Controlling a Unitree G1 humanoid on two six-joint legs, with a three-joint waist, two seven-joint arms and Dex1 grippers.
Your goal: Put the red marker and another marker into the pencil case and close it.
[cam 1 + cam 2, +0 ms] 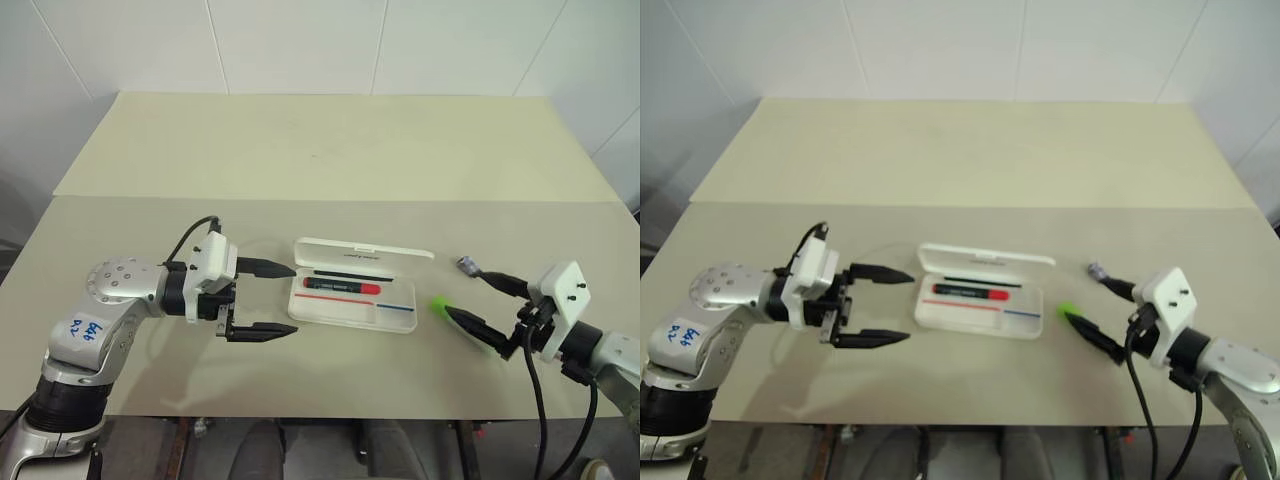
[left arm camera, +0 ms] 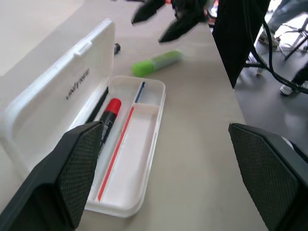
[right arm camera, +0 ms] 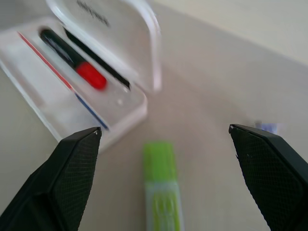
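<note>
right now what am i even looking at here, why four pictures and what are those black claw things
This is a humanoid robot with two arms, each ending in a two-fingered black gripper. Two pictures come from cameras on its head, looking down over a beige table. The other two come from cameras on each wrist, looking out between that gripper's own fingers.

On the table lies the pencil case, white, lid open, with the red marker already inside. Beside the case lies a lime-green highlighter, and farther back a small grey bit.

The left gripper is beside the case, open, holding nothing. The right gripper is open around the highlighter's spot, holding nothing.
</note>
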